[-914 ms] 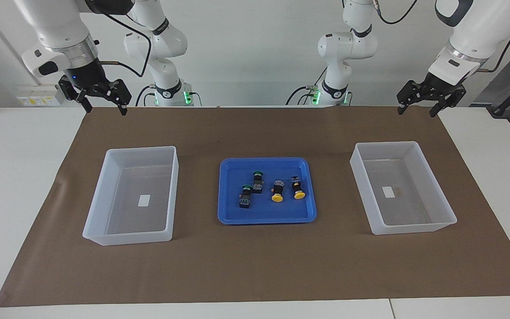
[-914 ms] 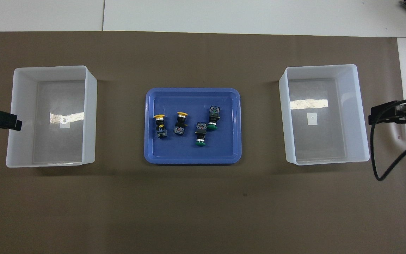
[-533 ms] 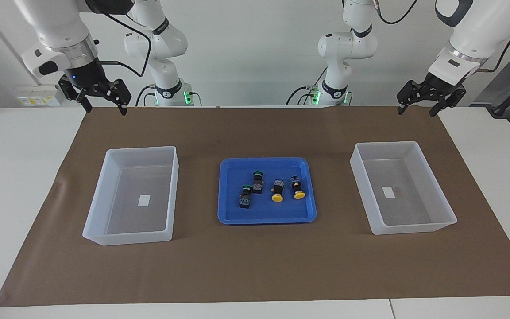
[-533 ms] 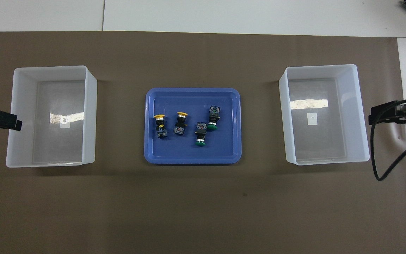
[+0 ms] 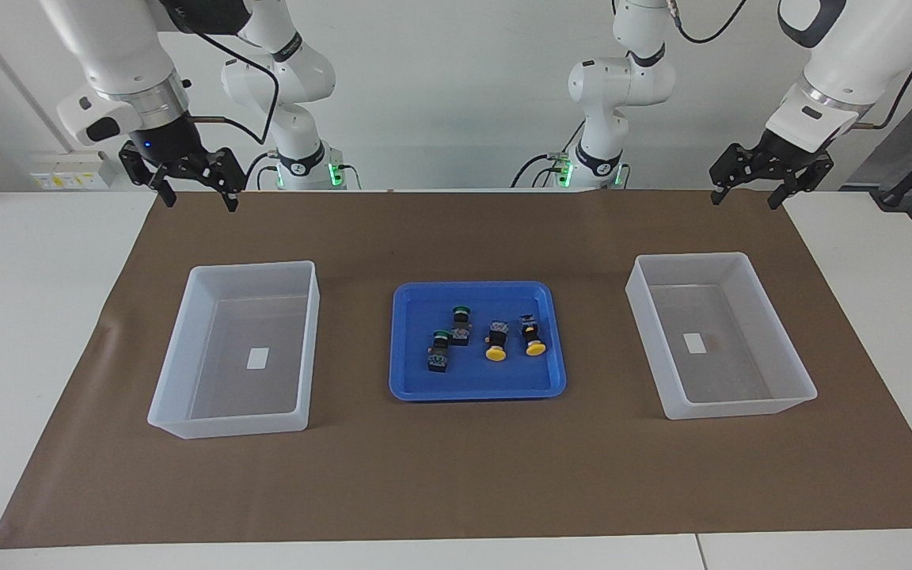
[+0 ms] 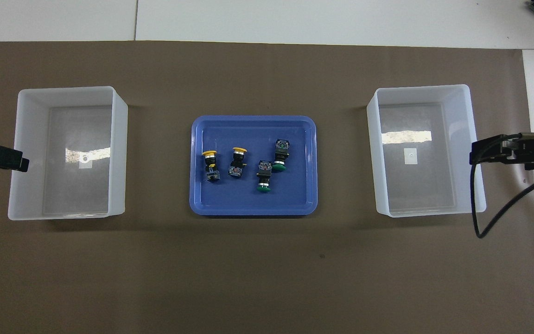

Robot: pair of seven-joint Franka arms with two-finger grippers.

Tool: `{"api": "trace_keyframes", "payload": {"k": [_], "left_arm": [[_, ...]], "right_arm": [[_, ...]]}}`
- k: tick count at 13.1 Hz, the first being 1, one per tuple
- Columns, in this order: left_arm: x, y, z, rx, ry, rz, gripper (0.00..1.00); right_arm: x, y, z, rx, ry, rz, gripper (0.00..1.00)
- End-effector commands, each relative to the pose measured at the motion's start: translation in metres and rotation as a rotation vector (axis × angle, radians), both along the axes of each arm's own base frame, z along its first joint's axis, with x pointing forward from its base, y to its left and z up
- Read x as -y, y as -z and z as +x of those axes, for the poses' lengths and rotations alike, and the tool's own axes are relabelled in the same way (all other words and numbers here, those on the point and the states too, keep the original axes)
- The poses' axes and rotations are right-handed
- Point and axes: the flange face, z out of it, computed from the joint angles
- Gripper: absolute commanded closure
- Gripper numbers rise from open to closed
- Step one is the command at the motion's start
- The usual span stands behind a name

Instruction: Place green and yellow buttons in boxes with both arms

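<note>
Four buttons lie on their sides in the blue tray [image 5: 472,286] at mid table, which also shows in the overhead view [image 6: 253,119]. Two have green caps [image 5: 461,315] [image 5: 440,337] and two have yellow caps [image 5: 495,353] [image 5: 535,347]. In the overhead view the yellow ones [image 6: 208,153] [image 6: 239,150] lie toward the left arm's end and the green ones [image 6: 263,186] [image 6: 279,166] toward the right arm's. One empty box [image 5: 254,269] [image 6: 422,88] stands at the right arm's end, the other [image 5: 693,260] [image 6: 65,90] at the left arm's. My right gripper [image 5: 199,199] [image 6: 473,156] hangs open and empty, high by its box's outer wall. My left gripper [image 5: 745,198] [image 6: 21,162] waits open and empty, high by its box.
A brown mat [image 5: 456,475] covers most of the white table [image 5: 28,317]. A black cable [image 6: 489,218] hangs from the right wrist beside its box. The two arm bases [image 5: 302,170] [image 5: 594,170] stand at the table's edge.
My right gripper has moved a little toward the middle of the table, now over its box's outer wall as seen from above. The left arm and the buttons have not moved.
</note>
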Motion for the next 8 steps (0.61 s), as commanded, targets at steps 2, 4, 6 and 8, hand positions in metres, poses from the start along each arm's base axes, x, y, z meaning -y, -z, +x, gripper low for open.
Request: {"api": "trace_keyframes", "payload": {"k": [2, 4, 6, 8], "left_arm": [[-0.001, -0.001, -0.010, -0.007, -0.007, 0.005, 0.00], [-0.001, -0.002, -0.010, -0.005, -0.007, 0.005, 0.00], [-0.001, -0.001, -0.010, -0.007, -0.007, 0.005, 0.00], [-0.001, -0.001, -0.010, -0.007, -0.007, 0.005, 0.00]], "right_arm": [[-0.072, 0.051, 0.024, 0.043, 0.040, 0.016, 0.00], [-0.138, 0.087, 0.049, 0.074, 0.052, 0.017, 0.00], [-0.205, 0.137, 0.077, 0.079, 0.081, 0.008, 0.00], [-0.241, 0.180, 0.086, 0.112, 0.083, 0.036, 0.00]]}}
